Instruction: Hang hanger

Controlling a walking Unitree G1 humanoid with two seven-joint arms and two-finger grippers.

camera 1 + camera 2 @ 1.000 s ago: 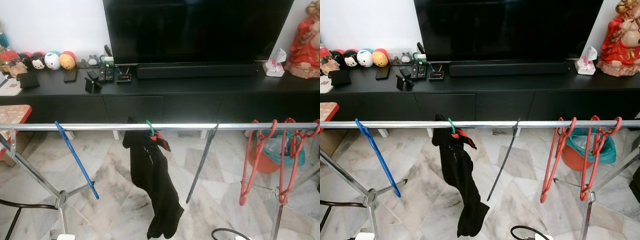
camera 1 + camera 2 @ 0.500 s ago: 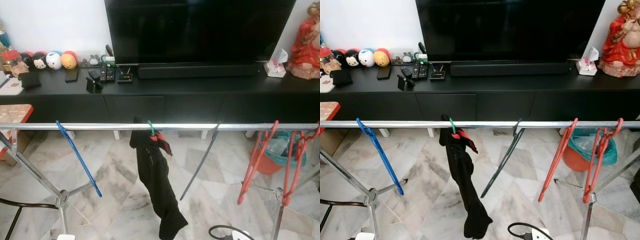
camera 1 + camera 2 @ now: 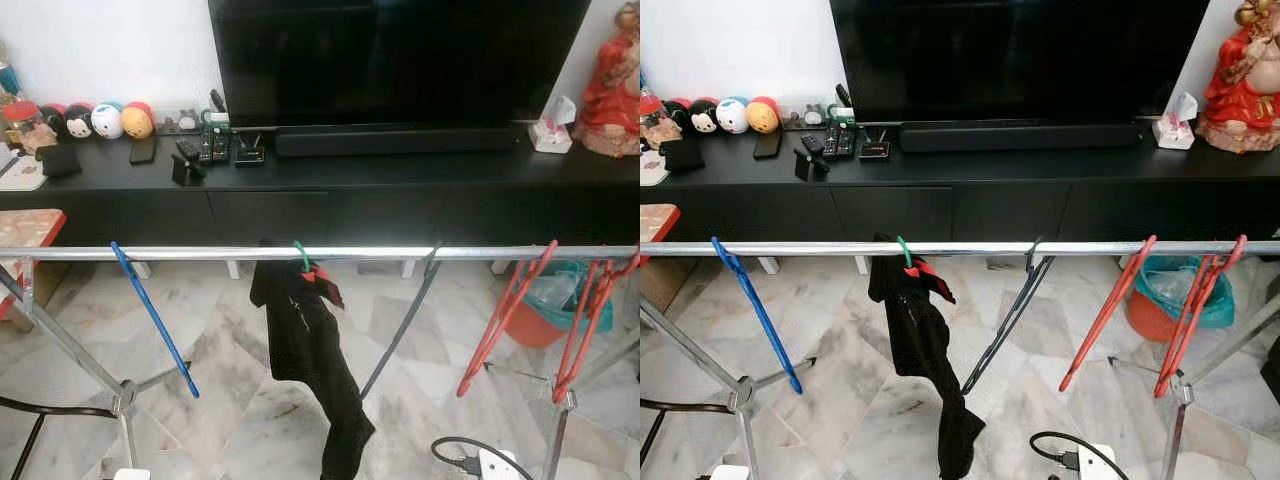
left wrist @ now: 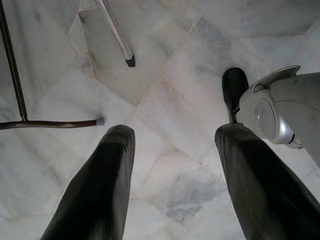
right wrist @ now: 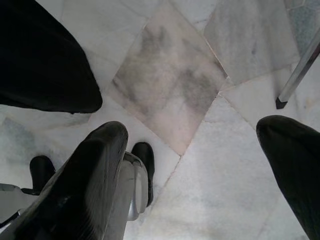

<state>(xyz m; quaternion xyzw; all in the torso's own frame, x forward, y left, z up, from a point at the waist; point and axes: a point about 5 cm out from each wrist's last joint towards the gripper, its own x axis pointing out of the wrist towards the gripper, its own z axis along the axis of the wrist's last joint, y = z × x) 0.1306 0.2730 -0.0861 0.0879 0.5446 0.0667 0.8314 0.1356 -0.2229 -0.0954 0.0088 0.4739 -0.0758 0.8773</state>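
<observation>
A silver rail crosses the view in front of me. On it hang a blue hanger at the left, a green-hooked hanger carrying a black garment in the middle, a dark grey hanger and red hangers at the right, all swung at a slant. My left gripper hangs open over the marble floor. My right gripper is open too, pointing down, with the black garment beside it.
Behind the rail stands a black TV cabinet with a television, remotes, round toys and a red statue. The rack's legs spread across the floor. A power strip and cable lie at my feet; a teal-lined red bin stands right.
The hangers and garment keep swinging on the rail; the garment's bottom and the red hangers have shifted. The view has moved slightly. Nothing was grasped.
</observation>
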